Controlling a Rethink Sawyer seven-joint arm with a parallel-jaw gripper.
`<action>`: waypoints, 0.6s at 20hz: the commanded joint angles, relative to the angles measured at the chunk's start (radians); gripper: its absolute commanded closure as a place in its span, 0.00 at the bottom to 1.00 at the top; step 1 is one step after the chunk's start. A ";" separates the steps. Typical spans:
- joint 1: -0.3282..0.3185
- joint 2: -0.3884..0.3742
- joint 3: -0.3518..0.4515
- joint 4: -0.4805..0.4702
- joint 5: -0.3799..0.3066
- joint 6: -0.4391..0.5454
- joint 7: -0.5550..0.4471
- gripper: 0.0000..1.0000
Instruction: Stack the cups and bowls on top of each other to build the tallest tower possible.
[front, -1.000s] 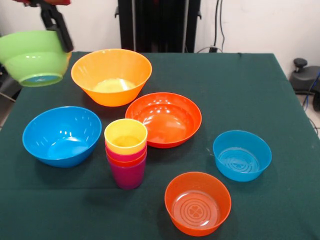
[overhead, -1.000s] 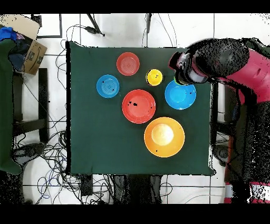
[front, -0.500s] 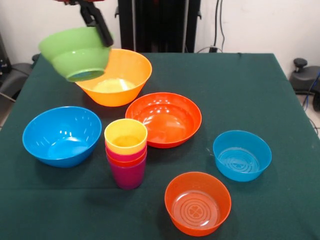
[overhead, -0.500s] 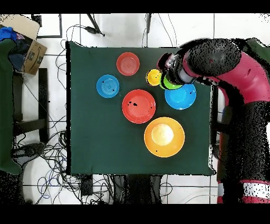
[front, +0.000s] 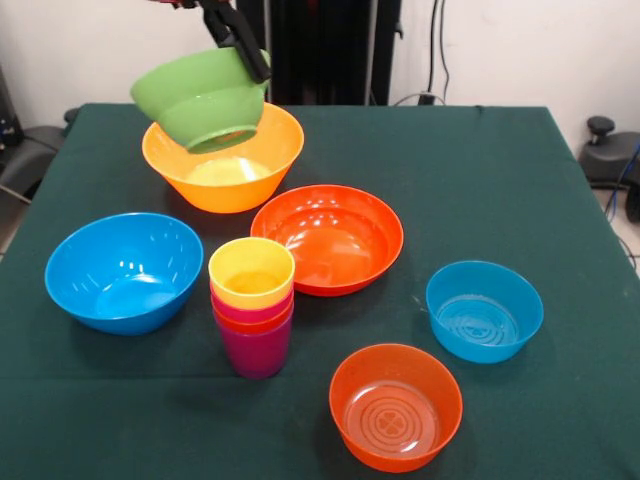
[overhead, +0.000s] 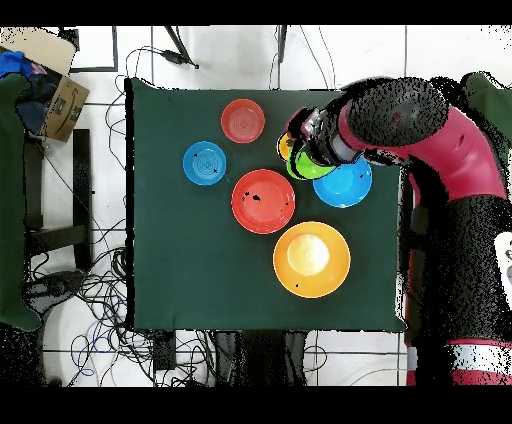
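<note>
The gripper (front: 243, 52) is pinching the small green bowl (front: 202, 98) by its rim, holding it airborne at upper left. Judged next: carrying it further right, still tipped.

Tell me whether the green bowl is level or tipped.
Tipped: the green bowl hangs aslant in the air, held by its rim in the gripper.
</note>
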 joint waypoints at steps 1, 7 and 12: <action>0.063 0.070 -0.024 0.105 0.033 0.124 0.217 1.00; 0.091 0.091 -0.050 0.075 0.054 0.115 0.243 1.00; 0.105 0.084 -0.067 0.055 0.067 0.145 0.263 1.00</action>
